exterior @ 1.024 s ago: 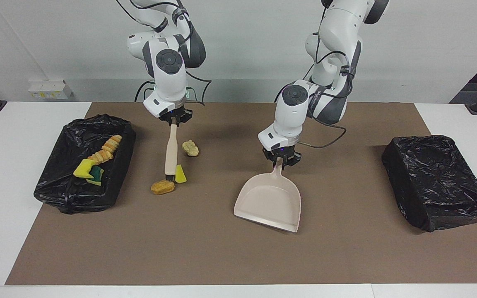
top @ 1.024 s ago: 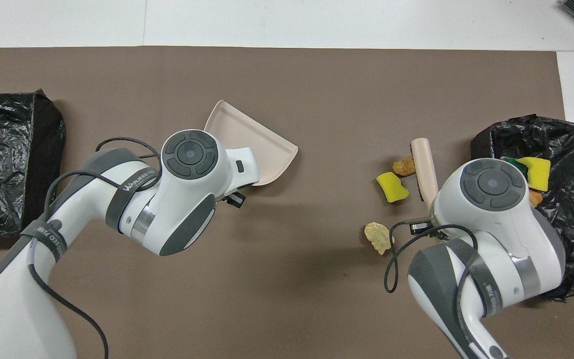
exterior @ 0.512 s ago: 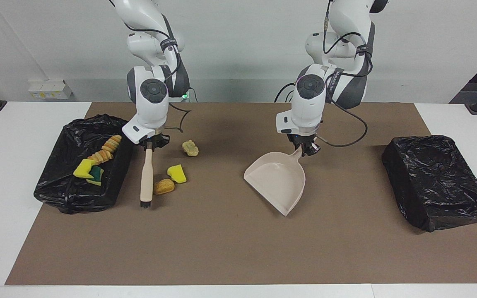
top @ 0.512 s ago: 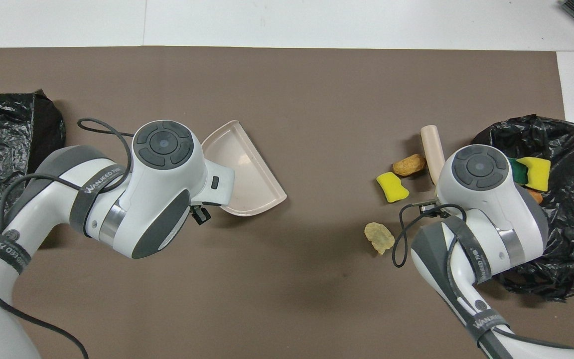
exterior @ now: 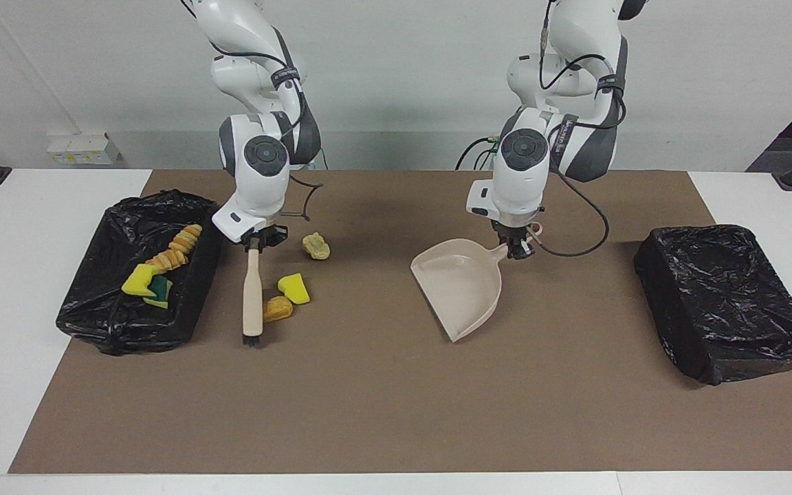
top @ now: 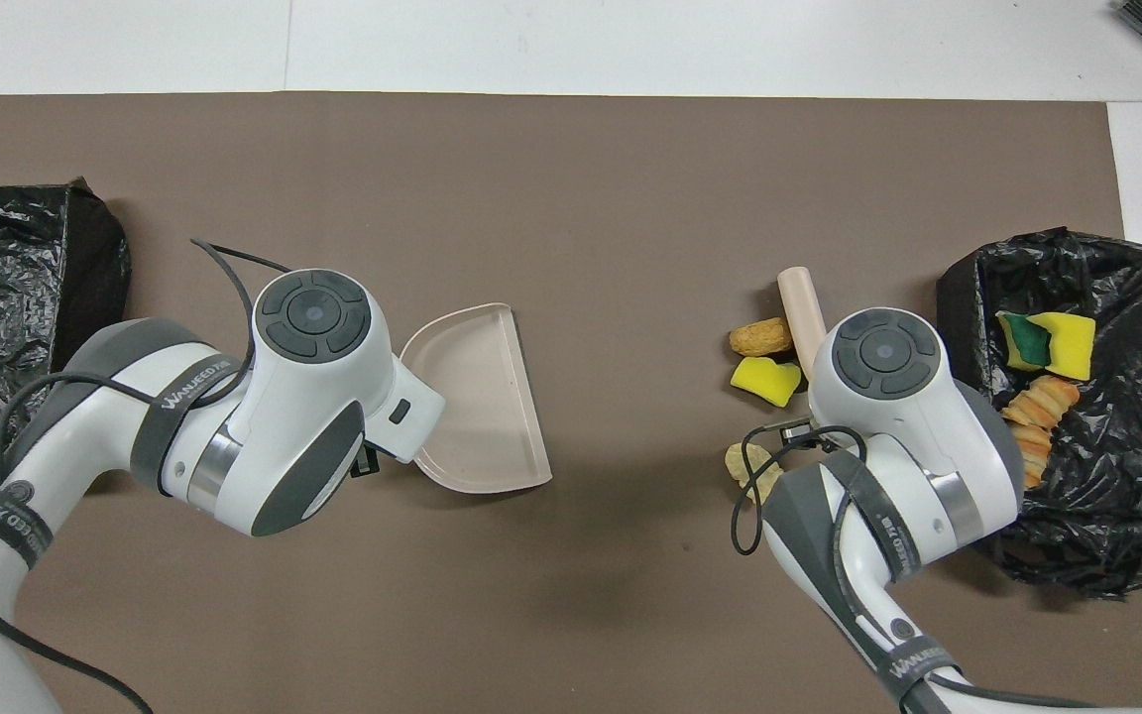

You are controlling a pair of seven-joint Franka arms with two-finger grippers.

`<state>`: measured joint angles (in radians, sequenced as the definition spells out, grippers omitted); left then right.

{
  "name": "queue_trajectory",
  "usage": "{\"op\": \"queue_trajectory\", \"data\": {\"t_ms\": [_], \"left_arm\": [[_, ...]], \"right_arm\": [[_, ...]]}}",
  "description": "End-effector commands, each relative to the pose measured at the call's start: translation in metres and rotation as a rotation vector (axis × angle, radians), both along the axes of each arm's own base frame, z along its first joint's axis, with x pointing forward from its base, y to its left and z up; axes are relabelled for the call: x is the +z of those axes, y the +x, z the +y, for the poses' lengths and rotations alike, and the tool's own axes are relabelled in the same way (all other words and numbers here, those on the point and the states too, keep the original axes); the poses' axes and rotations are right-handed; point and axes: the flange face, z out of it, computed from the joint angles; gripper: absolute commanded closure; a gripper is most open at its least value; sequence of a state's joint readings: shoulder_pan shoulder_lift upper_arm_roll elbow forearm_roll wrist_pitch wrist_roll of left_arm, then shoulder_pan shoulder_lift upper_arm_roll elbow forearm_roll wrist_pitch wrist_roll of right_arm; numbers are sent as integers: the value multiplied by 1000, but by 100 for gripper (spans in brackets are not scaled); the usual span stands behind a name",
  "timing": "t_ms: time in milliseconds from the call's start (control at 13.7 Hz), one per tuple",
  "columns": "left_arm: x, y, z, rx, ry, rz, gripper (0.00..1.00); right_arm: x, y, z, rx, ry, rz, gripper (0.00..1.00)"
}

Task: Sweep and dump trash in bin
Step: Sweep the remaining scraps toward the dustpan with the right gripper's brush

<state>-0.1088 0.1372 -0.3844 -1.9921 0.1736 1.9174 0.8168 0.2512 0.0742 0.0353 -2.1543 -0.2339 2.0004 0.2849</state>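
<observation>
My right gripper [exterior: 256, 242] is shut on the top of a wooden-handled brush [exterior: 251, 295], which hangs down with its bristles at the mat. Right beside the brush lie an orange lump [exterior: 276, 309] and a yellow sponge chunk [exterior: 294, 289] of trash. A tan lump [exterior: 316, 246] sits nearer the robots. My left gripper [exterior: 518, 249] is shut on the handle of the beige dustpan [exterior: 461, 285], whose mouth faces the trash. The black-lined bin [exterior: 114, 323] at the right arm's end holds a yellow-green sponge [top: 1047, 339] and pastry pieces [top: 1032, 416]. In the overhead view the wrists hide both grippers.
A second bin covered in black plastic [exterior: 726, 302] stands at the left arm's end of the brown mat [exterior: 368, 412]. A stretch of bare mat separates the dustpan [top: 477, 397] from the loose scraps [top: 764, 380].
The right arm lowered the brush on the bin side of the scraps, then nudged the orange lump and the yellow sponge toward the dustpan. The left arm pulled the dustpan back and turned its mouth toward the trash.
</observation>
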Motion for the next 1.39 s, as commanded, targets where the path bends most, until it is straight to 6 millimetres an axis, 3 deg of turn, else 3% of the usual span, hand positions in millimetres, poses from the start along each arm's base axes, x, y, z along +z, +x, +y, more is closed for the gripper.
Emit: {"op": "queue_trajectory", "data": {"t_ms": [0, 439, 804, 951, 1316], "left_arm": [[-2, -8, 3, -37, 0, -29, 100], [-3, -19, -8, -56, 0, -39, 100], [-10, -19, -3, -49, -7, -44, 100], [-23, -26, 0, -52, -1, -30, 100], [-23, -20, 1, -50, -28, -65, 100]], "right_arm": [[-7, -1, 28, -54, 32, -4, 100], [-17, -3, 134, -184, 122, -10, 100], [-15, -21, 181, -156, 293, 58, 100], [-14, -34, 204, -203, 375, 97, 100], [1, -41, 244, -311, 580, 109, 100]]}}
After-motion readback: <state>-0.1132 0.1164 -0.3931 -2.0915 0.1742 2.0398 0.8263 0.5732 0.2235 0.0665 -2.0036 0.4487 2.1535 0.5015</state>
